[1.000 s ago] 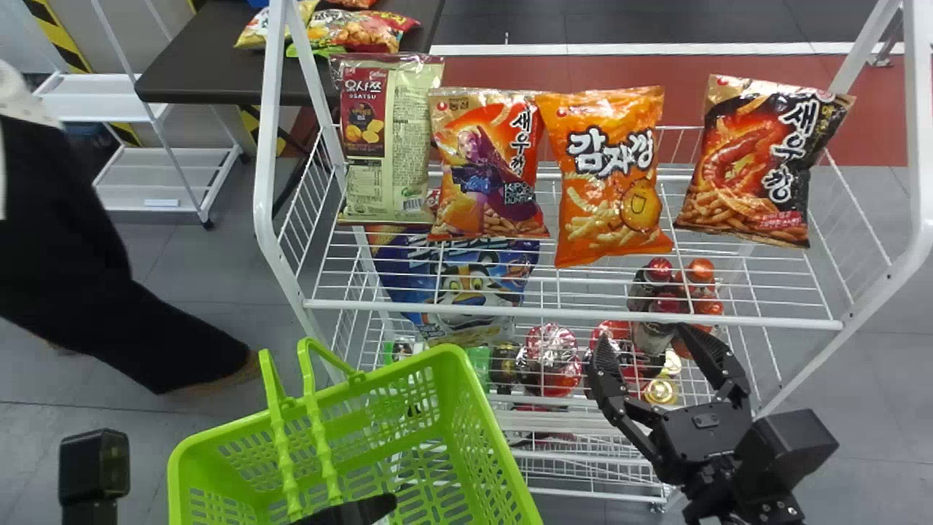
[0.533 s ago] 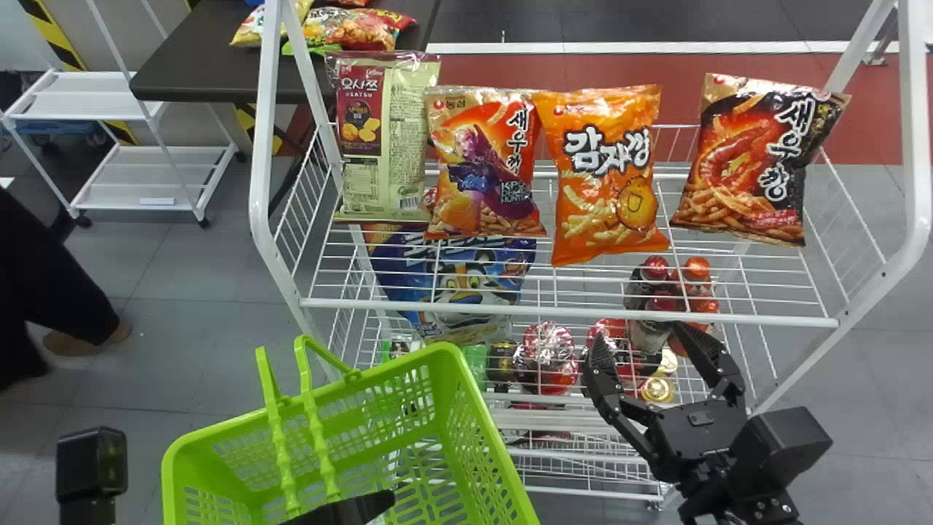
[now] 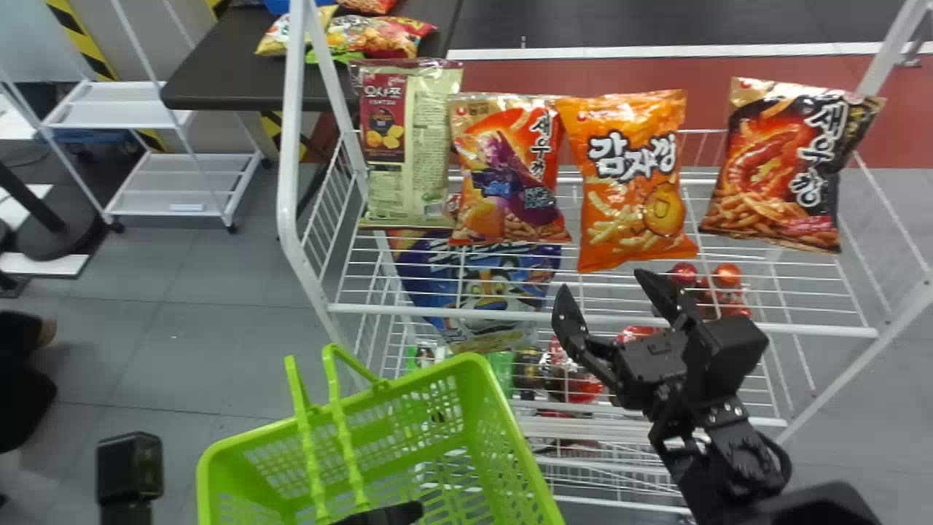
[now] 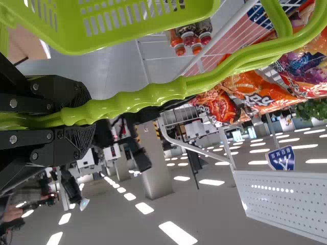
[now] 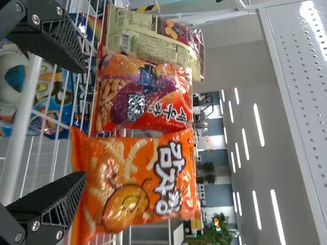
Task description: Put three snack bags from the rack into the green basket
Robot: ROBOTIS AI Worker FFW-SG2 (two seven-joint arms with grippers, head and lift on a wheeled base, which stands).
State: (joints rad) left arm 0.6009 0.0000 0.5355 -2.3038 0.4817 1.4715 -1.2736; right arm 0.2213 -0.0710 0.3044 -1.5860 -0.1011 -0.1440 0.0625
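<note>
Right fingers (image 3: 662,297) stand spread in front of the orange snack bag (image 3: 630,193).

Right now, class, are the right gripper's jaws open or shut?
Open: the right gripper has its jaws wide apart in the head and right wrist views, with nothing gripped between them.

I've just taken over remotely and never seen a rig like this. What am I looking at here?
A two-armed robot. The head view looks forward and down from its head; the two wrist views come from cameras on its arms, the left one upside down and the right one turned sideways. The left gripper holds the green basket by its handle. The right gripper is open and empty, in front of the white rack. Four snack bags sit on the rack's upper shelf: cream, red, orange and black-and-red.
</note>
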